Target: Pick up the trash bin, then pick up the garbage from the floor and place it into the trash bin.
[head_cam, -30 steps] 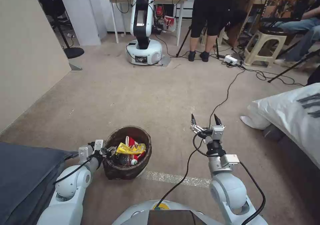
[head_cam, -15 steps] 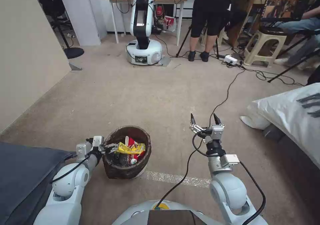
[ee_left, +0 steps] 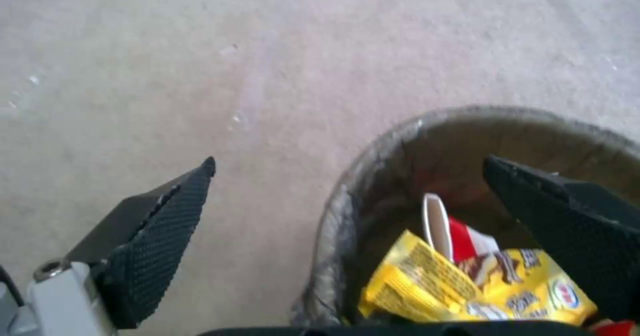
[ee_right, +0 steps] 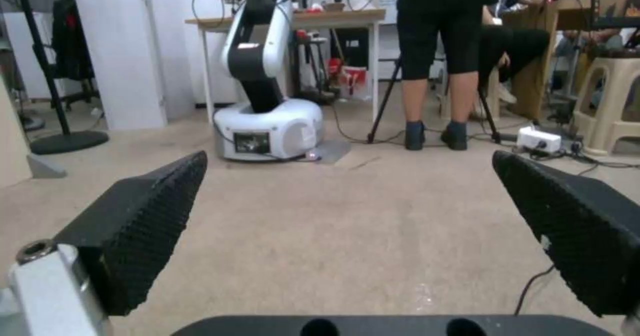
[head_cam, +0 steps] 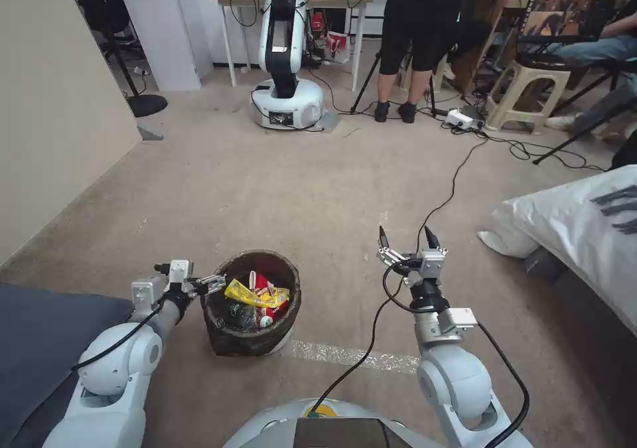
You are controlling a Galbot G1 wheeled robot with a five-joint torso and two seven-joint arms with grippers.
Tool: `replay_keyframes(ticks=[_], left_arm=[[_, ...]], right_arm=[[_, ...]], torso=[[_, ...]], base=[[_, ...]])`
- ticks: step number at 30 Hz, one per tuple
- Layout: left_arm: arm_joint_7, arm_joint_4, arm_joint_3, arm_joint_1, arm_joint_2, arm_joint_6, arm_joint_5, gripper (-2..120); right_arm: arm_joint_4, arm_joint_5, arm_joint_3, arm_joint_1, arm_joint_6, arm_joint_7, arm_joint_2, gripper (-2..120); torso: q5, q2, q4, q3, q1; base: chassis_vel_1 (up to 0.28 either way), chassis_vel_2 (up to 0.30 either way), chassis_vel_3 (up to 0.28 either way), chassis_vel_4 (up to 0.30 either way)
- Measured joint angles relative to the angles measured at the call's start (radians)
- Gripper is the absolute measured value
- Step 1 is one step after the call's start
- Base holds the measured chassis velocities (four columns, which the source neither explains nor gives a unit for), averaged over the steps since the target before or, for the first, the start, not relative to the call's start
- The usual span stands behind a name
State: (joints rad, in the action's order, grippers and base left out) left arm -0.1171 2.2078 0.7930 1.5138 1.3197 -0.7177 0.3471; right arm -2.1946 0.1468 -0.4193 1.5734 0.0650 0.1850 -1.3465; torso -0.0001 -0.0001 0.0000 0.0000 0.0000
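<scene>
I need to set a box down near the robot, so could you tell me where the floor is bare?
The beige carpet is bare between the small round bin lined with a dark bag, the open right gripper and the white robot base. It is crowded at the far right by black cables and a tan stool.

Garbage (head_cam: 255, 294) lies in the trash bin (head_cam: 252, 342), left of the right gripper (head_cam: 405, 237)

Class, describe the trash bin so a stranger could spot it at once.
On the beige carpet directly before the robot, beside its left claw, stands the trash bin. It is small and round, lined with a crinkled dark bag, and holds a yellow wrapper and red-and-white packets.
</scene>
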Motion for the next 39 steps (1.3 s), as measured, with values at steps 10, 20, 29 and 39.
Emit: replay_keyframes(ticks=[10,20,29,39], left_arm=[[0.079,0.004,0.009,0.027,0.038,0.399,-0.065,100],[0.097,0.019,0.026,0.128,0.128,0.664,-0.236,100],[0.085,0.033,0.021,0.221,0.184,0.774,-0.321,100],[0.08,0.038,0.013,0.314,0.193,0.842,-0.32,100]], right_arm=[[-0.005,-0.004,-0.007,0.032,0.004,0.005,-0.008,100],[-0.01,-0.019,-0.034,0.099,0.039,0.026,-0.028,100],[-0.011,-0.049,-0.068,0.175,0.118,0.018,-0.057,100],[-0.007,-0.096,-0.071,0.216,0.167,0.011,-0.082,100]], torso=[[0.0001,0.0,-0.0002,0.0,0.0],[0.0002,0.0,0.0001,0.0,0.0],[0.0002,0.0,-0.0003,0.0,0.0],[0.0,0.0,0.0,0.0,0.0]], base=[[0.0,0.0,0.0,0.0],[0.0,0.0,0.0,0.0],[0.0,0.0,0.0,0.0],[0.0,0.0,0.0,0.0]])
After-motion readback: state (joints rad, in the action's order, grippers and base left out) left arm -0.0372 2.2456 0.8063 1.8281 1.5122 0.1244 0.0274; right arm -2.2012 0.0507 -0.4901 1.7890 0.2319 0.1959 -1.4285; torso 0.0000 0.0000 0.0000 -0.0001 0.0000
